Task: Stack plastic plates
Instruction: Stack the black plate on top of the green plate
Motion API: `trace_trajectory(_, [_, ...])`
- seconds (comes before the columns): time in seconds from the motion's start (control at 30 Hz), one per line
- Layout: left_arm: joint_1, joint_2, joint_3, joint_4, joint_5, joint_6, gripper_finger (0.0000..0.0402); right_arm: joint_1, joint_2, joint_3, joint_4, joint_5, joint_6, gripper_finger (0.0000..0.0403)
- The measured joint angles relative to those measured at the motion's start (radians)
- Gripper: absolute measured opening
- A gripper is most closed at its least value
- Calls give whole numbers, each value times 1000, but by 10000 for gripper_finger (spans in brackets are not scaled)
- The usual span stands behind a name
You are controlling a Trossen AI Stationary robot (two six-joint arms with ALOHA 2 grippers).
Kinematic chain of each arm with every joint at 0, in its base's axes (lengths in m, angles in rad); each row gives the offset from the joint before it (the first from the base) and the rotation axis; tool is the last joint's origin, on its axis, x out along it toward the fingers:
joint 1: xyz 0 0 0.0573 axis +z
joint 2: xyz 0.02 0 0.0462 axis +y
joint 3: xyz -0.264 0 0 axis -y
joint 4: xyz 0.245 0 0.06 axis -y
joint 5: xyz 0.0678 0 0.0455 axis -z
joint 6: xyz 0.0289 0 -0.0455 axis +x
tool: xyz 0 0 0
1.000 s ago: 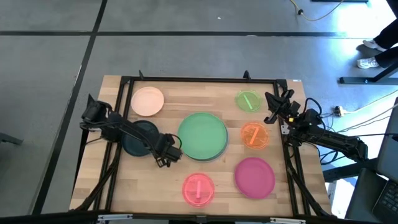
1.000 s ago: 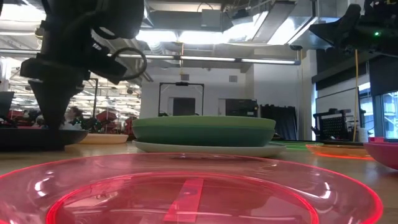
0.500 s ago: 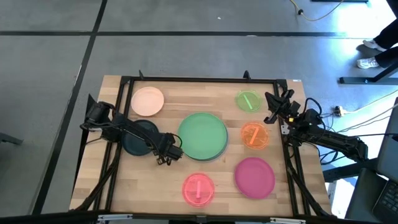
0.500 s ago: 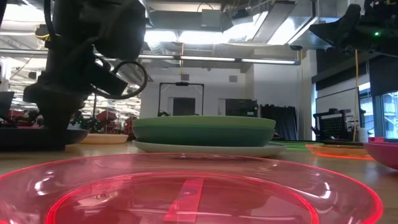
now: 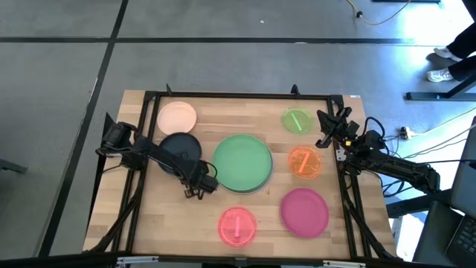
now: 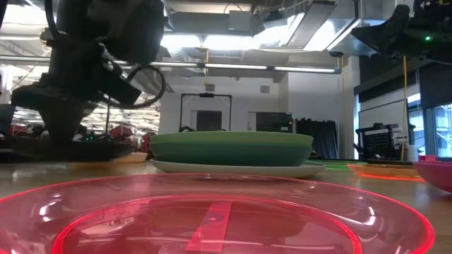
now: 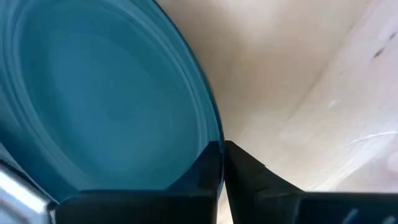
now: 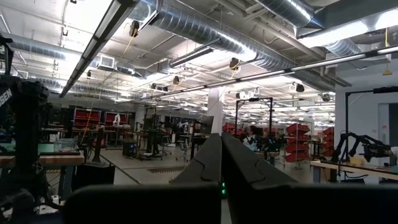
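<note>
A light wooden table (image 5: 201, 216) stands on a grey floor (image 5: 223, 59) crossed by dark lines. A black metal frame (image 5: 238, 95) runs round the tabletop. Far right, someone's white shoes (image 5: 439, 74) show, with a yellow cable (image 5: 387, 16) lying across the floor nearby.

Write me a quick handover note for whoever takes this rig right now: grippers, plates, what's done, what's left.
Left gripper: shut on the teal plate, not yet lifted off the table beside the big green stack.
Right gripper: shut, empty, parked at the table's right edge.
Done: green plate sits on a pale plate.
Left: the teal plate in hand, peach, small green, orange, magenta and pink plates, all lying singly.
</note>
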Motion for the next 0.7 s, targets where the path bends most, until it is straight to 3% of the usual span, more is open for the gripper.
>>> trace_trajectory(0.27, [-45, -41, 104, -121, -117, 24, 7, 0, 0, 0, 0, 0, 0, 2])
trace_trajectory(0.7, [-103, -50, 314, -106, -299, 282, 7, 0, 0, 0, 0, 0, -3, 2])
